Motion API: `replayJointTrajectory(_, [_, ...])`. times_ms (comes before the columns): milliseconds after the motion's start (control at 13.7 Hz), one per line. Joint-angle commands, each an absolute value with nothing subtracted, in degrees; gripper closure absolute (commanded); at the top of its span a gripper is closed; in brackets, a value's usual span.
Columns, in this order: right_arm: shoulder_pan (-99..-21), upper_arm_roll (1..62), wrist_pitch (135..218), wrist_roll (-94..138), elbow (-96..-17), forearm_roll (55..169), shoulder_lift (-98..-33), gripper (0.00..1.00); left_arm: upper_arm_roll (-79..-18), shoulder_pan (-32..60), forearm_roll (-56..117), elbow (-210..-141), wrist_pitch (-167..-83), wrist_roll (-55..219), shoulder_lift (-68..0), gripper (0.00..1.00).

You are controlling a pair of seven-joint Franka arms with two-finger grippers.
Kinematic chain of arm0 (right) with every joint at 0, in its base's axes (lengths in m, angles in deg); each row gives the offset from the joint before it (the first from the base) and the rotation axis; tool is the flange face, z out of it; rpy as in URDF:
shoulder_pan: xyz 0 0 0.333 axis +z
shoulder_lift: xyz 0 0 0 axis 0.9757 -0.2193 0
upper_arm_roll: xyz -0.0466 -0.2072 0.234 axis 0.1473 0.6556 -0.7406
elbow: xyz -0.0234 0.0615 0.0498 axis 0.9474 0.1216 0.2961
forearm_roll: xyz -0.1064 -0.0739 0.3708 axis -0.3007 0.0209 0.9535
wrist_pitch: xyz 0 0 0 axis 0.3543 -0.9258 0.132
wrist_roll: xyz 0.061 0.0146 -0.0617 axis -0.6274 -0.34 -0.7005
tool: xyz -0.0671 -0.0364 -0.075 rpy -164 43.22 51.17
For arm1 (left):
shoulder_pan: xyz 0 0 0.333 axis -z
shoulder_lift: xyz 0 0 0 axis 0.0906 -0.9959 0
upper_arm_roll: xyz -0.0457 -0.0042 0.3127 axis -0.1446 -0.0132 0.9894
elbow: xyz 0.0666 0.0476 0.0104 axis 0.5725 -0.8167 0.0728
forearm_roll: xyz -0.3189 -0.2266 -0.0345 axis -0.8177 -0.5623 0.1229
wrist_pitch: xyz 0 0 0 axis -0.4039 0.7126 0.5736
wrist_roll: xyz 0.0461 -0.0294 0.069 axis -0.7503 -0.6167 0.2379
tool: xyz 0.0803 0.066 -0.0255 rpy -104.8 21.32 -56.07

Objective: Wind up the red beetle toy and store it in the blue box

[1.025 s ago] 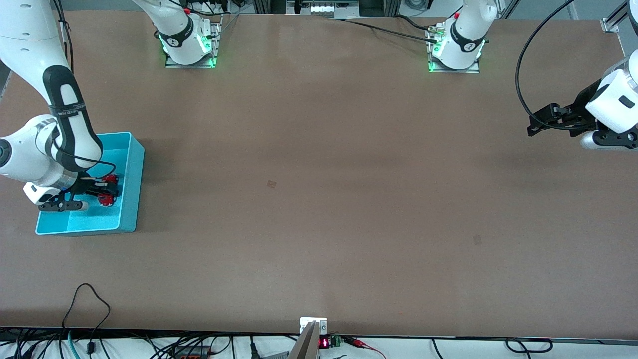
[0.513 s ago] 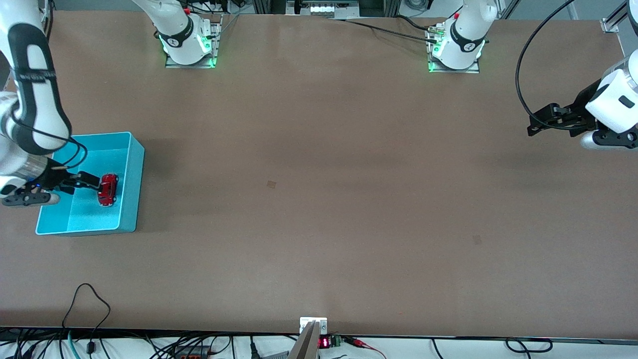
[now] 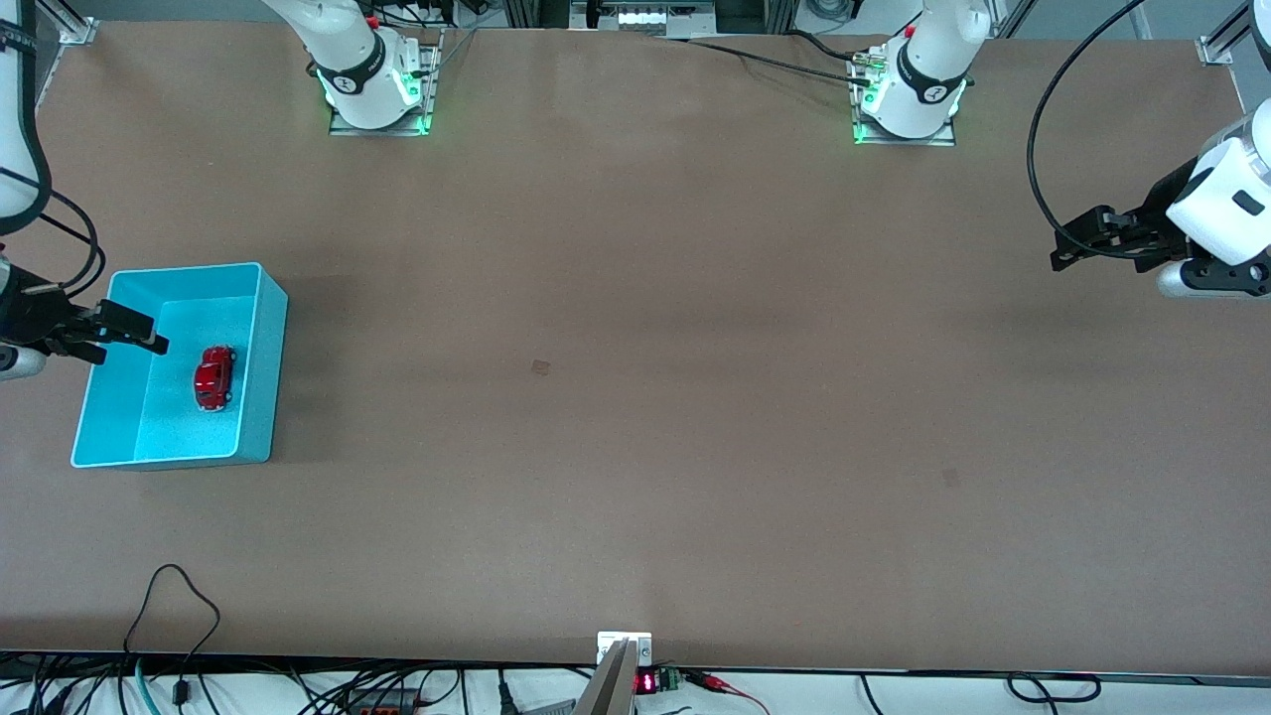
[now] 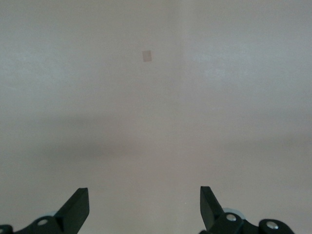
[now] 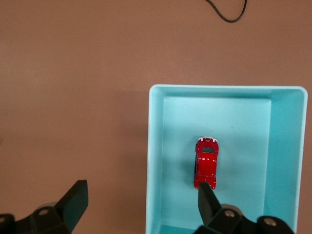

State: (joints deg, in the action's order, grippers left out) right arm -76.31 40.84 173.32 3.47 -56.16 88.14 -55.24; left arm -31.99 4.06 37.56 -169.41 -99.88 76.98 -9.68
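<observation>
Front view: 1 red beetle toy (image 3: 214, 377) in 1 blue box (image 3: 260, 397), 2 grippers open

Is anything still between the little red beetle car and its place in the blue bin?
Nothing visible: the glossy red beetle toy car already lies on the floor of the light cyan-blue plastic bin. The right end effector is open above the bin's rim, holding nothing. The left end effector waits open.

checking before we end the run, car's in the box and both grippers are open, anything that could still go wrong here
Little is left to fail. The right gripper, open and empty, hangs over the blue box's wall, so a low pull-away might clip the rim. If wound, the red beetle toy on the box floor might roll into a wall; tipping out seems unlikely. The left gripper waits open at its own end.
</observation>
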Motion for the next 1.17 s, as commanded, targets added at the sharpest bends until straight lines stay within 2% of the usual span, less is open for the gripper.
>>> replayJointTrajectory(0, [-73.4, 40.5, 168.8, 12.1, -51.4, 85.7, -56.0, 0.00, -32.0, 4.1, 38.5, -169.3, -99.6, 76.8, -9.4, 0.00])
replayJointTrajectory(366, [-69.5, 39.6, 153.7, 28.3, -41.3, 85.8, -55.8, 0.00, -32.0, 4.1, 38.5, -169.3, -99.6, 76.8, -9.4, 0.00])
replayJointTrajectory(586, [-77.9, 31.5, 148.3, 28.4, -38.4, 85.7, -54.3, 0.00, -32.0, 4.1, 38.5, -169.3, -99.6, 76.8, -9.4, 0.00])
replayJointTrajectory(879, [-79.4, 30.7, 146.8, 27.5, -40.4, 77.2, -50.9, 0.00, -32.0, 4.1, 38.5, -169.3, -99.6, 76.7, -9.4, 0.00])
replayJointTrajectory(1099, [-81.0, 30.2, 148.8, 24.9, -41.6, 76.3, -51.0, 0.00, -32.0, 4.1, 38.5, -169.3, -99.6, 76.8, -9.4, 0.00])
